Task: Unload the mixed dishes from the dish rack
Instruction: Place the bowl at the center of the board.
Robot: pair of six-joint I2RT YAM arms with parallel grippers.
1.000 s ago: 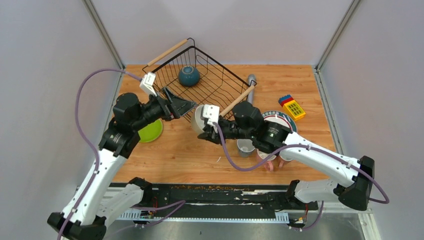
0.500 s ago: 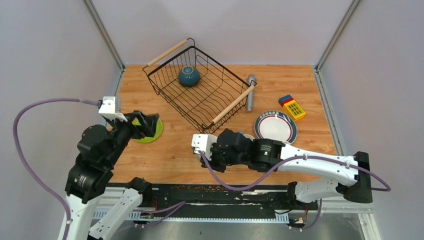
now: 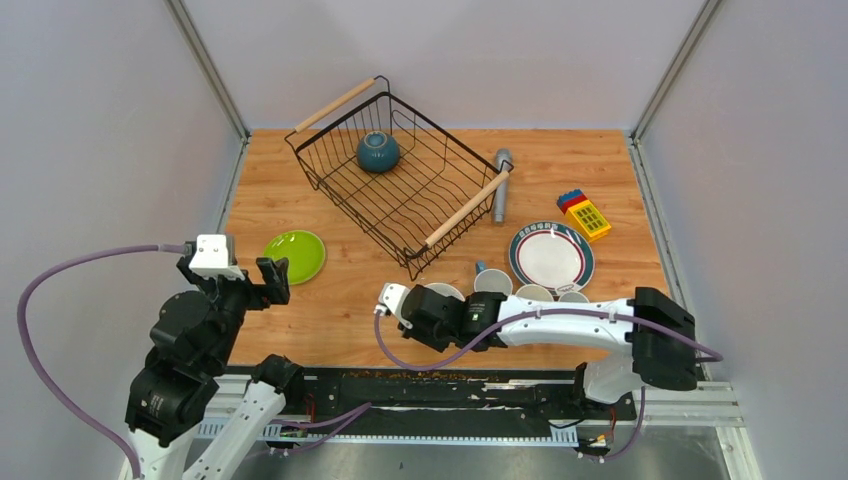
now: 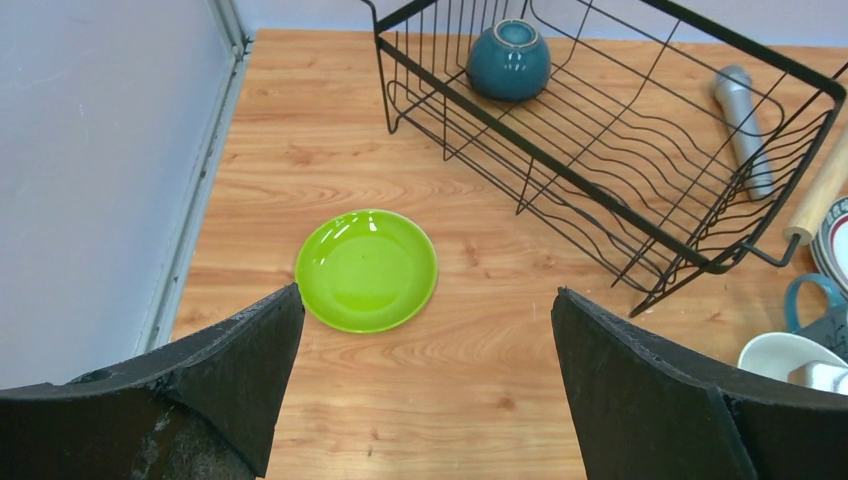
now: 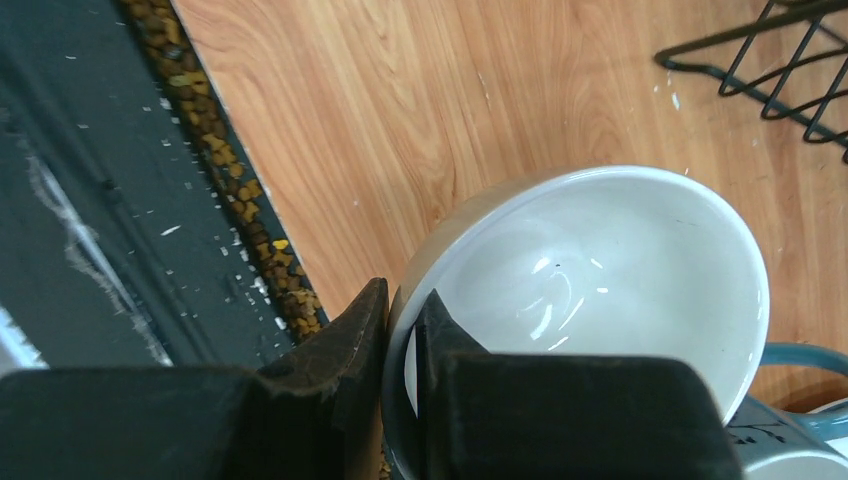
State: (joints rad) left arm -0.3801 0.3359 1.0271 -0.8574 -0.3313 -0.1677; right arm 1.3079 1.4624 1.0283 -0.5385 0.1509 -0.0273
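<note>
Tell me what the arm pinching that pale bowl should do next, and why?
Probably ease the beige bowl down flat and let go. The right gripper is shut on its rim, and the bowl is outside the dish rack, low over the table beside the mugs. Whether it rests fully on the wood I cannot tell. A teal bowl is left in the rack.

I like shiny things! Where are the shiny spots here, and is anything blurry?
Left wrist view: bright glints on the green plate and the teal bowl, all sharp. Right wrist view: soft shine inside the white bowl, nothing badly blurred. Top view: even light, faint shadows.
</note>
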